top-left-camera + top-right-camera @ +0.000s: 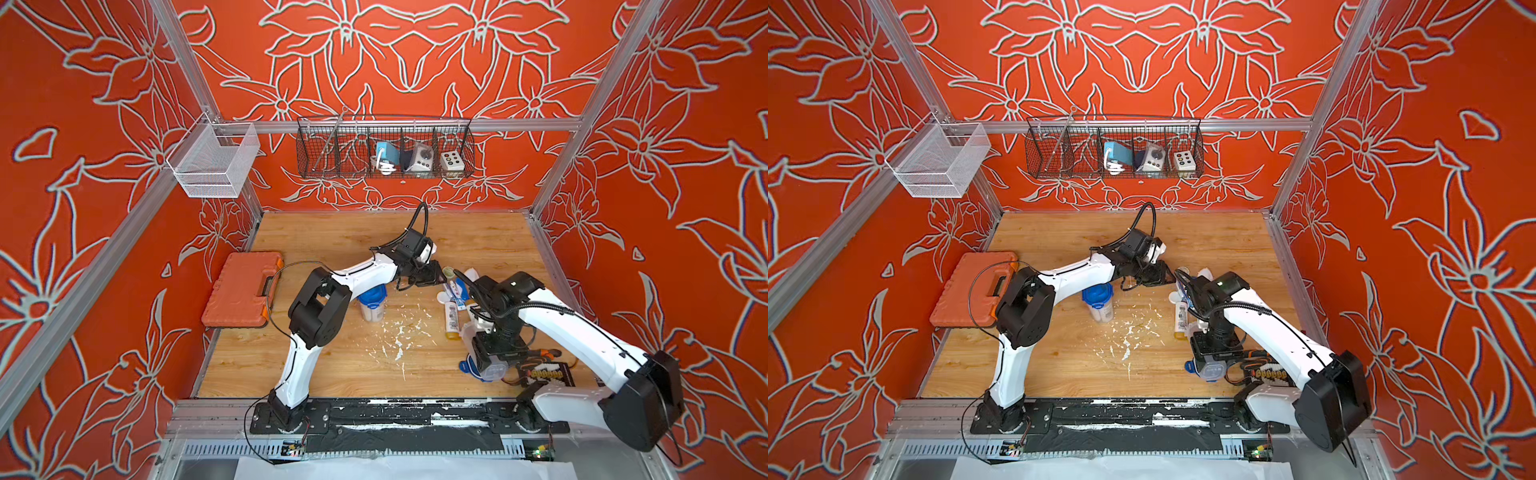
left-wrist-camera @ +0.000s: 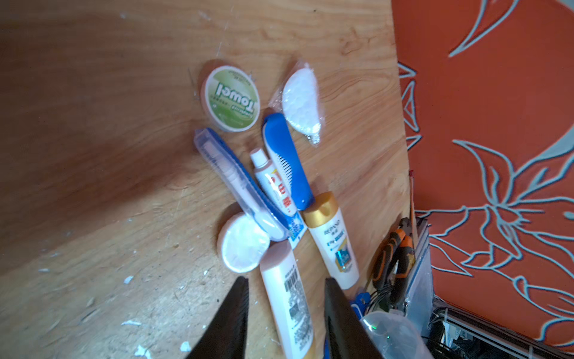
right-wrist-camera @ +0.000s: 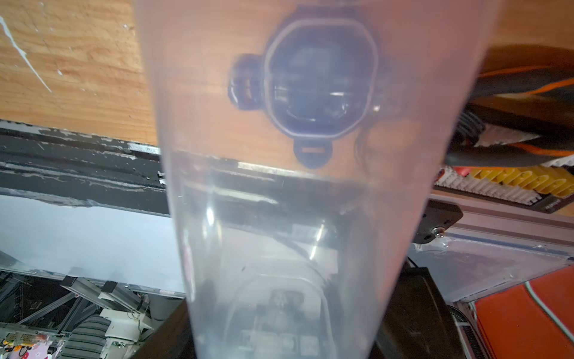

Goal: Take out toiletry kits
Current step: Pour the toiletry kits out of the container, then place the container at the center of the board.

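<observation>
While the left gripper (image 2: 285,279) hangs with jaws parted, gripping nothing, above a white-labelled mini bottle (image 2: 289,307), the toiletry kit (image 1: 453,299) lies loose on the table (image 1: 332,365) right of centre in both top views: toothbrush (image 2: 236,183), blue comb (image 2: 287,161), toothpaste tube (image 2: 273,183), green Towel disc (image 2: 231,98). Lower right, the right gripper (image 1: 492,363) clasps a clear tub (image 3: 310,217); a blue-lidded tub (image 1: 372,309) stands mid-table.

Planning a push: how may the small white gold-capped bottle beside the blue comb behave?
The small white gold-capped plastic bottle lies on its side, so it may roll. Its smooth surface looks slippery. Its small size suggests it is light.
</observation>
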Robot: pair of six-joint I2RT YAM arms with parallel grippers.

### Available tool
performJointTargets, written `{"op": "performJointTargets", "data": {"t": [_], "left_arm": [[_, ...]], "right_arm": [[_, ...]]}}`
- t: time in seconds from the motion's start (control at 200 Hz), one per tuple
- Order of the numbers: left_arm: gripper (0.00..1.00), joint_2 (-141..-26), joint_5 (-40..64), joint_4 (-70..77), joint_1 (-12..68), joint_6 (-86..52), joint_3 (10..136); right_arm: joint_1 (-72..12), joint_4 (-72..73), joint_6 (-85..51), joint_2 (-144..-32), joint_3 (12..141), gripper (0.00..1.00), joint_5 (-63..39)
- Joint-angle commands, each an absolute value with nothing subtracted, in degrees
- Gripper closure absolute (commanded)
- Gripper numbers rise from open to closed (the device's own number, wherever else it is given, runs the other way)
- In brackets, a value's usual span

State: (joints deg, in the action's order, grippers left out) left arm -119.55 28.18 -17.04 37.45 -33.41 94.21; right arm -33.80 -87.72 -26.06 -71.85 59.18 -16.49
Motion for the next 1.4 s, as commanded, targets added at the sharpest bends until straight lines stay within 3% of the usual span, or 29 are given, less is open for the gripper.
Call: {"op": "performJointTargets", "data": {"t": [0.0,0.145,0.33,0.445,0.585,0.751,0.911,1.191,1.396], "left_arm": [[0.63,-115.3,27.6,-19.5,37.4,-32.6,96.6],[0.62,-111.0,27.3,-20.3,37.1,-32.9,97.4],[0.60,-102.0,23.6,-24.6,34.8,-29.6,95.6],[0.59,-90.6,15.7,-25.1,30.3,-27.6,84.0],[0.56,-76.0,17.1,-23.8,22.0,-27.1,69.1],[0.56,-64.5,12.3,-27.6,18.5,-24.2,59.5],[0.53,-53.7,5.9,-26.0,18.5,-26.7,49.9],[0.54,-54.1,13.4,-21.4,18.5,-33.8,43.8],[0.55,-56.2,20.0,-17.4,18.5,-36.0,39.0]], "right_arm": [[-34.9,-91.7,-26.8,-69.9,62.8,0.46,-17.3],[-38.3,-88.8,-29.5,-70.2,70.8,0.46,-15.1],[-42.7,-74.4,-34.5,-74.9,75.6,0.48,-9.7],[-44.3,-63.3,-39.2,-77.9,74.2,0.48,-4.8],[-44.7,-48.5,-43.5,-82.5,69.3,0.48,-6.3],[-46.3,-49.2,-42.5,-93.0,71.5,0.53,-2.5],[-46.7,-48.9,-44.6,-97.9,70.5,0.52,1.7],[-46.0,-54.2,-43.6,-101.4,69.9,0.52,7.1],[-44.2,-53.6,-42.7,-99.2,67.0,0.46,7.4]]}}
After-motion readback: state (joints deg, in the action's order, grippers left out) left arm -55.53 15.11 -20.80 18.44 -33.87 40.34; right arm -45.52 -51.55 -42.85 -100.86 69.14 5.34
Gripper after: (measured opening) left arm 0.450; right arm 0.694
